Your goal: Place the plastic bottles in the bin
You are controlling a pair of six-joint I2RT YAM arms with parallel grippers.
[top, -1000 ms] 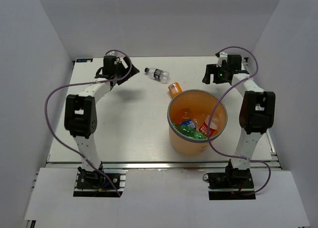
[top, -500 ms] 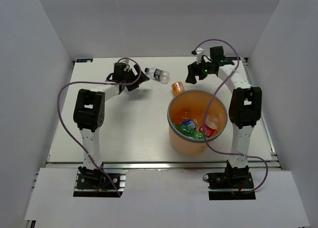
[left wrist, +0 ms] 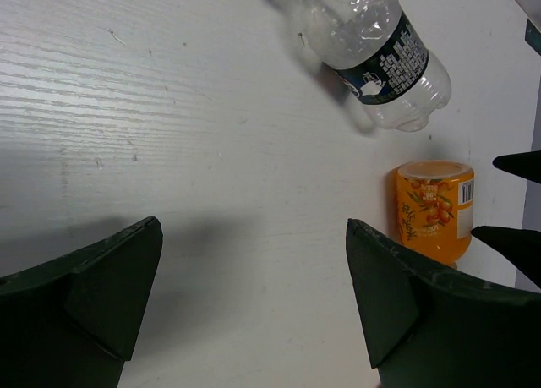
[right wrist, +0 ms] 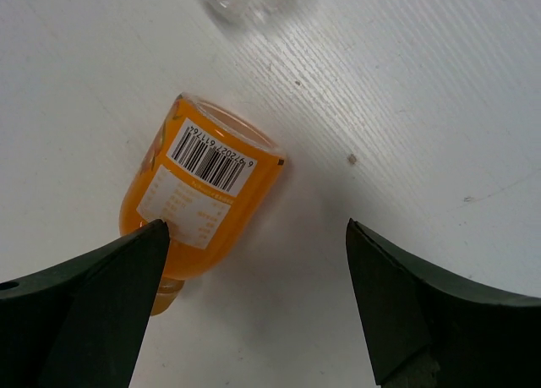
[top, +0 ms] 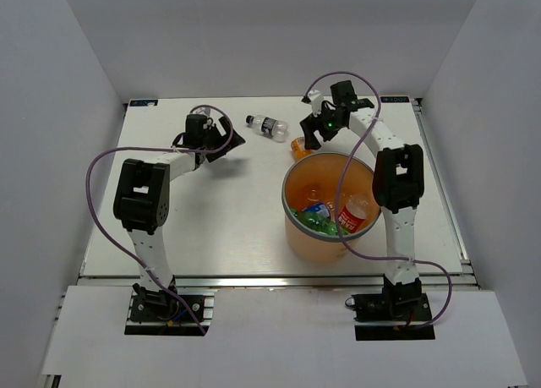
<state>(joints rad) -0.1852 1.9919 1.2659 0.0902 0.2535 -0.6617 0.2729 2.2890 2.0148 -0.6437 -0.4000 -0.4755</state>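
A clear bottle with a dark label (top: 267, 127) lies on the table at the back, and it also shows in the left wrist view (left wrist: 376, 54). An orange bottle (top: 297, 144) lies just behind the orange bin (top: 289, 204). My right gripper (top: 315, 135) is open right over the orange bottle (right wrist: 207, 185), which lies under its left finger, off centre. My left gripper (top: 221, 138) is open and empty, left of the clear bottle. The orange bottle (left wrist: 433, 209) shows past its right finger. The bin holds a green bottle (top: 326, 228) and clear ones with red and blue labels.
White walls close in the table (top: 211, 210) on the left, back and right. The bin stands right of centre, close to the right arm. The right gripper's fingertips (left wrist: 517, 165) show at the right edge of the left wrist view.
My right gripper has swung left and come down over the orange bottle. My left gripper has moved right toward the clear bottle, then back a little. The orange bottle has shifted and turned a little; the clear bottle on the table has not moved.
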